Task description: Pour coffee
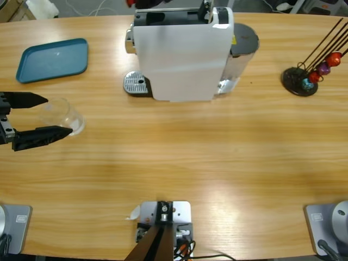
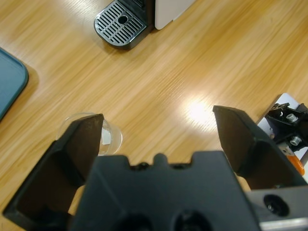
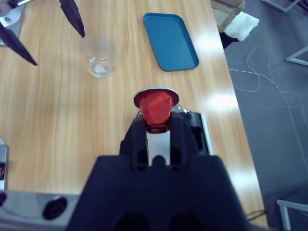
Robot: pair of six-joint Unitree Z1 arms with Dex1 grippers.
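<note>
Long pale wooden table (image 1: 179,163) | teal plastic tray (image 1: 53,59) far left | small clear drinking glass (image 1: 66,115) near it | white boxy coffee machine (image 1: 182,51) centre back | black capsule stand (image 1: 300,80) right

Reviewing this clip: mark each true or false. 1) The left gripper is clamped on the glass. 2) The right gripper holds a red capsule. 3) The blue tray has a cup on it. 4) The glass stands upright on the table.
1) False. The left gripper is open, its jaws either side of the glass, not closed on it.
2) True. The right gripper is shut on the red capsule.
3) False. The blue tray carries nothing.
4) True, near the table edge, beside the tray.
</note>
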